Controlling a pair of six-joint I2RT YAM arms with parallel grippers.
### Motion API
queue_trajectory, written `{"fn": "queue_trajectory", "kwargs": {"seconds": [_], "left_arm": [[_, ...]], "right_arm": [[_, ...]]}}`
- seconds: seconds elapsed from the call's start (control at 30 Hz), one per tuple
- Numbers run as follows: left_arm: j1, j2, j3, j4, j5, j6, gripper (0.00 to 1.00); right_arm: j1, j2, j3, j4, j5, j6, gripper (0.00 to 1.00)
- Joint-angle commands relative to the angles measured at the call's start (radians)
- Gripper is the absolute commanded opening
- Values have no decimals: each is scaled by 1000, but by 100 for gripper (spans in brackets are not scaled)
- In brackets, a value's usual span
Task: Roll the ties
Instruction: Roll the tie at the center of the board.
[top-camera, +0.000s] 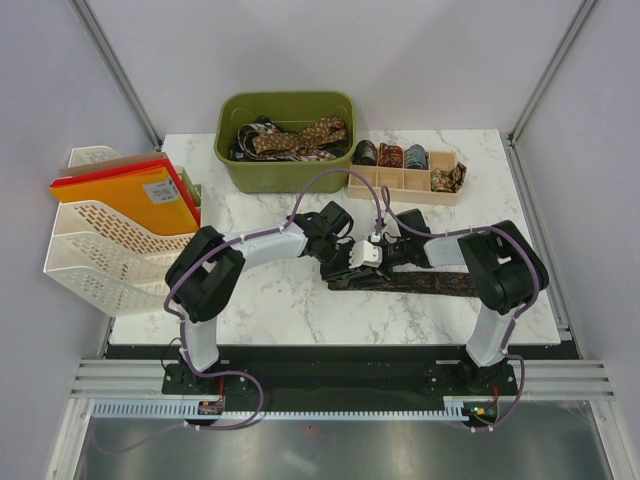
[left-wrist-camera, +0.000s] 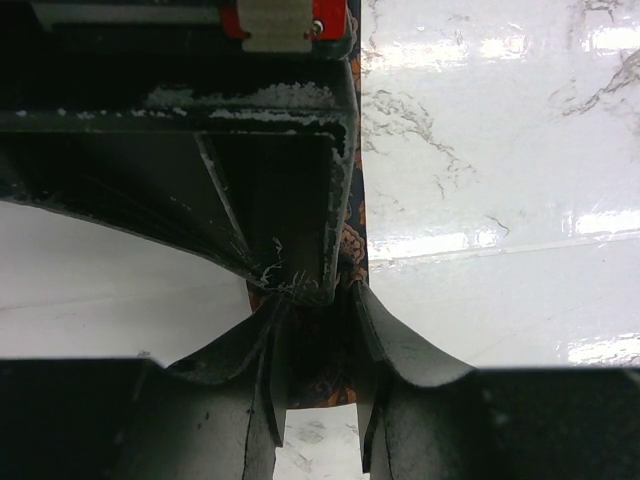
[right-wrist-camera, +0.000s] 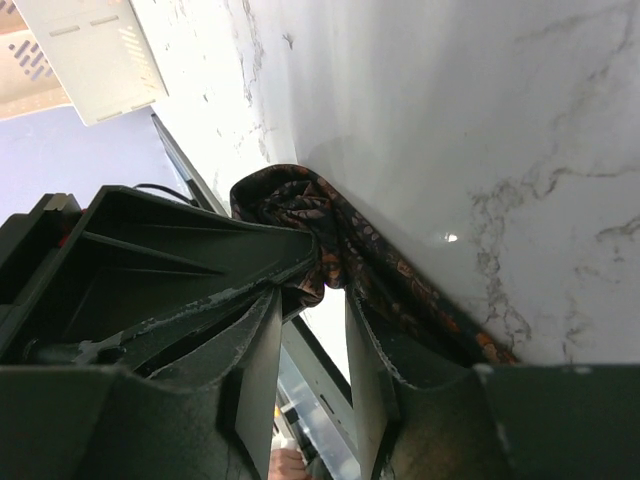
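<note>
The dark brown patterned tie is laid out on the marble surface, its end pinched by the left claw; the right claw is spread alongside.

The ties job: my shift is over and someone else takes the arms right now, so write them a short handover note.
Left gripper: closed on the dark patterned tie at its left end.
Right gripper: jaws apart, right beside the left one, with the tie's first fold against one finger.
The rest of that tie lies flat on the table, barely rolled.
Done: three rolls sit in the wooden organizer, and a bunched tie lies at its right end.
Left: finish this roll, put it in the organizer, then roll the loose ties in the green bin.
</note>
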Motion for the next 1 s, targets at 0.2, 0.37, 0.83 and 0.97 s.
{"fn": "queue_trajectory", "kwargs": {"seconds": [0.2, 0.37, 0.83, 0.97], "left_arm": [[-7, 62, -31, -99, -52, 47, 35], [-6, 64, -28, -102, -50, 41, 34], [14, 61, -16, -102, -30, 18, 34], [19, 51, -16, -103, -18, 19, 34]], "right_arm": [[49, 9, -50, 325, -19, 140, 39], [50, 29, -88, 496, -43, 227, 37], [81, 69, -113, 477, 27, 246, 34], [81, 94, -67, 319, 58, 149, 29]]}}
